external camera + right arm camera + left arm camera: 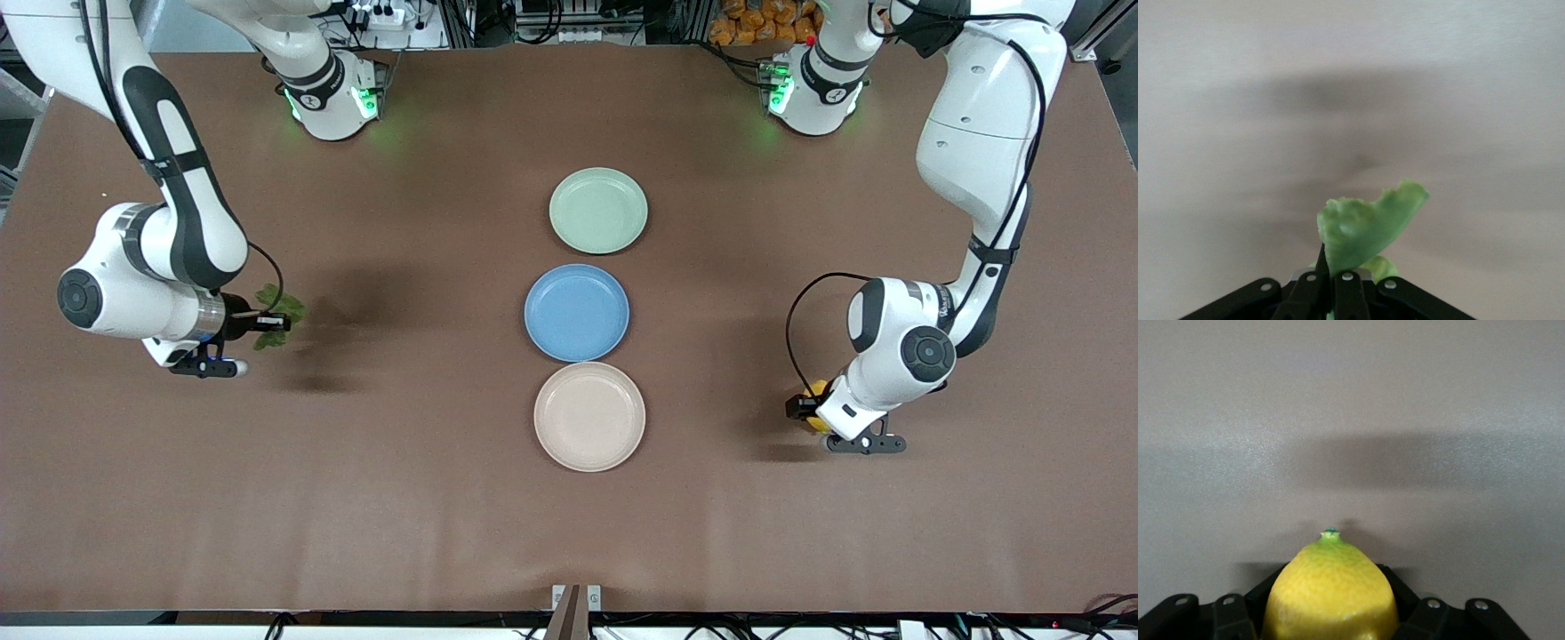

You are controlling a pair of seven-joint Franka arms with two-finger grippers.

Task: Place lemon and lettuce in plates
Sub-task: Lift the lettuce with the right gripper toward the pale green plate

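Observation:
The yellow lemon (pixel 815 389) (pixel 1330 587) sits between the fingers of my left gripper (pixel 809 409) (pixel 1330 617), which is shut on it low over the brown table, toward the left arm's end. My right gripper (pixel 267 320) (pixel 1337 280) is shut on the green wrinkly lettuce (pixel 279 313) (pixel 1368 227) and holds it in the air above the table toward the right arm's end; its shadow lies on the cloth below. The pale green plate (pixel 598 211) and the beige plate (pixel 589 415) lie empty in the middle of the table, the beige one nearer the front camera.
A blue plate (pixel 576 312) lies between the green and beige plates, in one row with them. The brown table cloth (pixel 427 498) spreads bare around both grippers. The arm bases (pixel 333 98) (pixel 813 93) stand along the table edge farthest from the front camera.

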